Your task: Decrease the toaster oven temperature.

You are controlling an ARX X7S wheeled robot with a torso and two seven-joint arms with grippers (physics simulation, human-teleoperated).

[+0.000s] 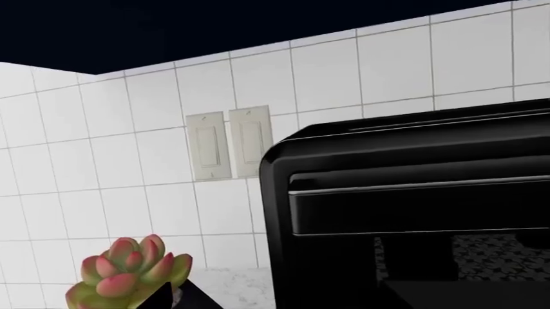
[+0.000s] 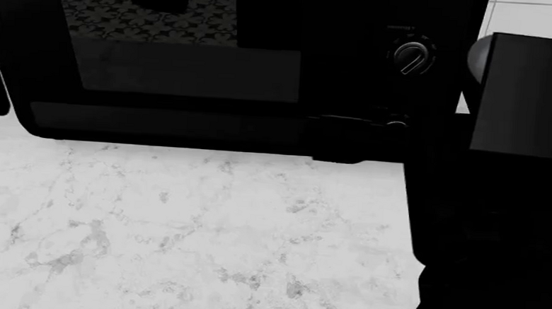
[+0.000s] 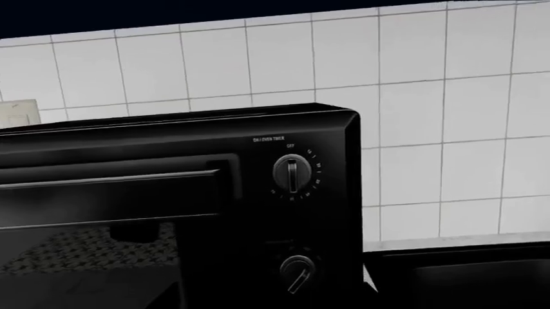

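Note:
The toaster oven (image 2: 195,65) is a wide black box with a dark glass door, standing on the marble counter (image 2: 178,220) against the tiled wall. Its right panel carries an upper knob (image 3: 292,172) and a lower knob (image 3: 298,270), only the lower also seen in the head view. My right arm (image 2: 525,97) reaches in at the oven's right side; a dark shape (image 2: 347,140) sits just below the lower knob, and its jaws do not show against the black. Beside the oven's left end, only one dark fingertip (image 1: 176,297) of my left gripper shows.
A pink-green succulent (image 1: 129,270) stands left of the oven, close to my left gripper. Two light switches (image 1: 228,143) are on the wall behind. A black sink basin (image 3: 464,277) lies right of the oven.

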